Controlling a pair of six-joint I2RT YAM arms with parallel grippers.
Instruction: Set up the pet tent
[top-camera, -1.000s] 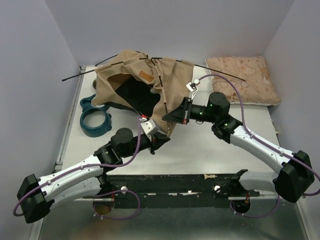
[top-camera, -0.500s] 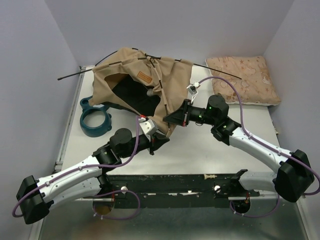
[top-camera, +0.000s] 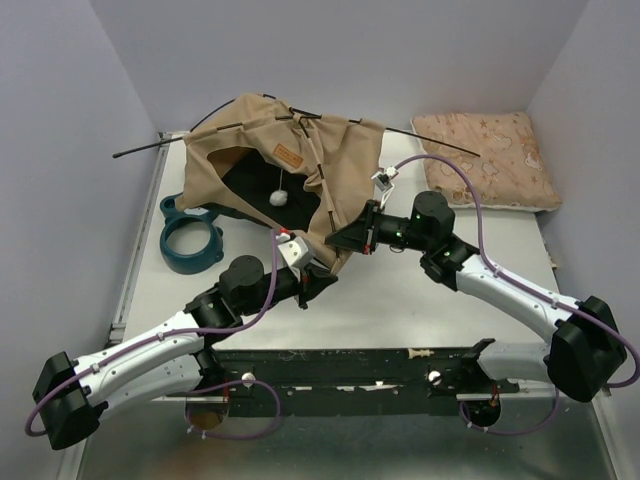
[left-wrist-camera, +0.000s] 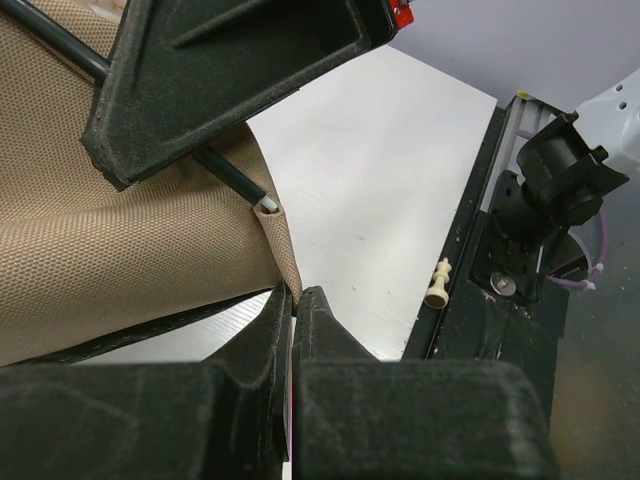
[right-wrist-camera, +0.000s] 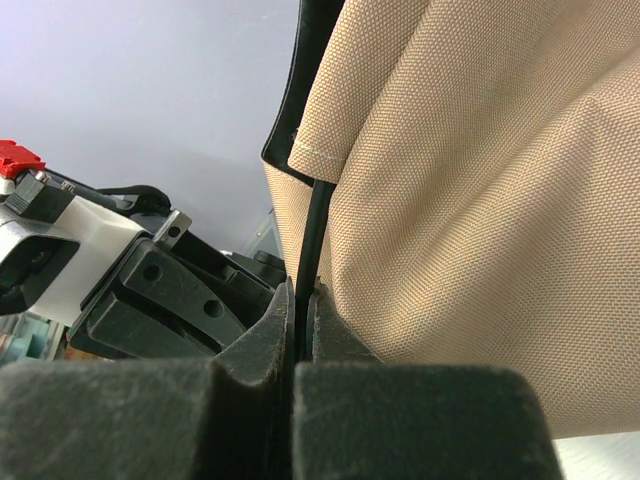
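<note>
The pet tent (top-camera: 345, 160) is a heap of tan fabric with thin black poles, standing half raised at the back of the table. In its dark opening a white pom-pom (top-camera: 280, 197) hangs below an orange label (top-camera: 290, 157). My left gripper (top-camera: 320, 277) is shut on the tent's lower fabric corner (left-wrist-camera: 283, 262), just under a pole end (left-wrist-camera: 264, 205). Just above it my right gripper (top-camera: 342, 240) is shut on a black pole (right-wrist-camera: 316, 215) that runs along the fabric's (right-wrist-camera: 480, 200) edge. The two grippers are nearly touching.
A teal ring-shaped piece (top-camera: 190, 238) lies left of the tent. A pink patterned cushion (top-camera: 490, 155) sits at the back right. A small cream chess pawn (top-camera: 425, 353) rests on the dark rail at the near edge, also seen in the left wrist view as a pawn (left-wrist-camera: 437, 285).
The tent's opening has widened and the white pom-pom has dropped down into view inside it. The right gripper has moved slightly down with the pole. The left gripper has stayed put.
</note>
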